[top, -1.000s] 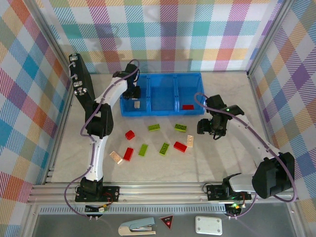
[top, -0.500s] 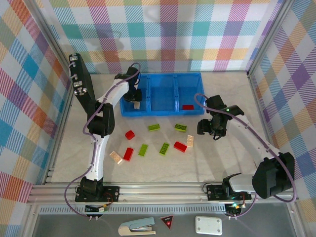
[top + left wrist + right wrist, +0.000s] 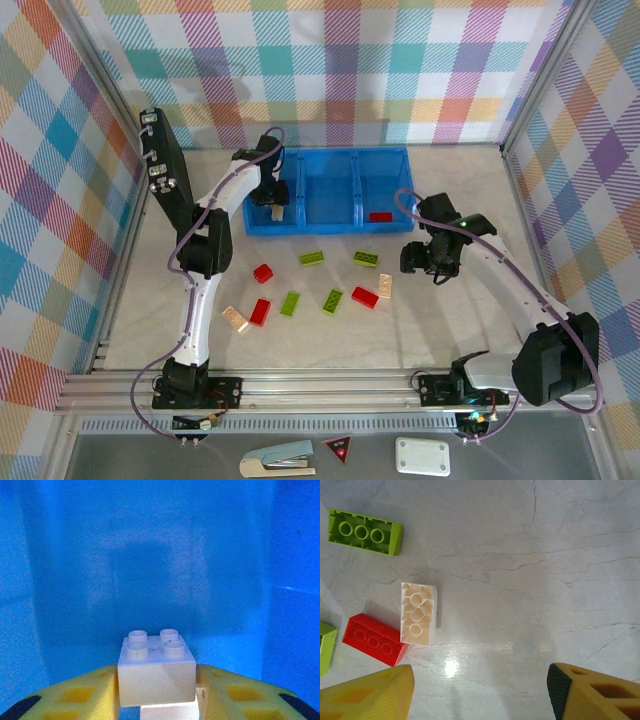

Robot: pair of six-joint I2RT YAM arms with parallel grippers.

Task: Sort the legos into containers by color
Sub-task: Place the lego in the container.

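1. Status, left jaws: closed on a cream square brick, with the yellow pads touching two opposite sides and the studs facing up.
2. Position of that brick: inside the left compartment of the blue tray, low against the blue floor. A second cream piece sits directly beneath it (whether this is a separate brick cannot be told).
3. Step in hand, as a judgement: release. The brick is already over its colour's compartment, so the left arm needs no sideways travel, only to spread its jaws.
4. Status, right jaws: open, with nothing between them, hovering over the desk beside the loose legos.
5. Governing relation for the right arm: the long cream brick lies ahead of the gap and offset to its left in the wrist view, hollow underside up.
6. Axis: the long axis of that brick points away from the jaws, square to the line on which they close. The pads would therefore meet its long sides without a wrist turn.
7. Clearance: a red brick lies just beside its near left corner, and a green brick lies well apart beyond it. The left pad probably has little room on descent.
8. Arm selection: in the top view the right arm is the nearer to this brick.
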